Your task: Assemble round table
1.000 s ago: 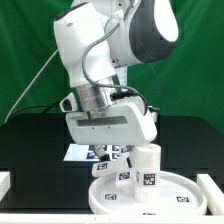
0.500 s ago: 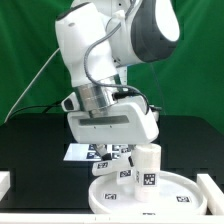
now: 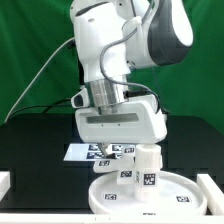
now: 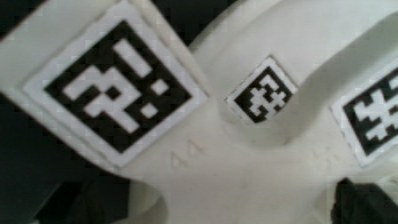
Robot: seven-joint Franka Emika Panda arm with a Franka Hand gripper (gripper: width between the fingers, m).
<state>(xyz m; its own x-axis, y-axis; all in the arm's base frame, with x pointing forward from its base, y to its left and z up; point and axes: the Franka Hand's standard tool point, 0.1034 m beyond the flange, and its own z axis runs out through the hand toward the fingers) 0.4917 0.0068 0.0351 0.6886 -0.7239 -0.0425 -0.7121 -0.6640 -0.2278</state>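
Hanging low over the black table (image 3: 30,140), the white robot arm (image 3: 120,50) fills most of the exterior view, with its broad wrist block just above the parts. The jaws stand wide apart. No part can be seen clamped between them, though the exterior view hides their tips behind the parts.

The round disc (image 3: 178,188) lies flat on the table at the near edge, toward the exterior view's right, rim upward, with square tags on its face. The thick leg (image 3: 147,160) stands upright on the disc, just below the wrist block and slightly to its right in the exterior view. A tag shows on its side.

The wrist view is filled by the cross-shaped foot piece (image 4: 231,150), seen very close and somewhat blurred. White arms spread out from a middle. One carries a large tag, a small tag sits near the centre, and part of another tag shows at the edge. Dark table shows between the arms. Whether the jaws touch this piece cannot be told.

The marker board (image 3: 76,153) lies flat on the table behind the disc, toward the exterior view's left, partly hidden by the arm. A green backdrop (image 3: 30,50) closes the scene behind.
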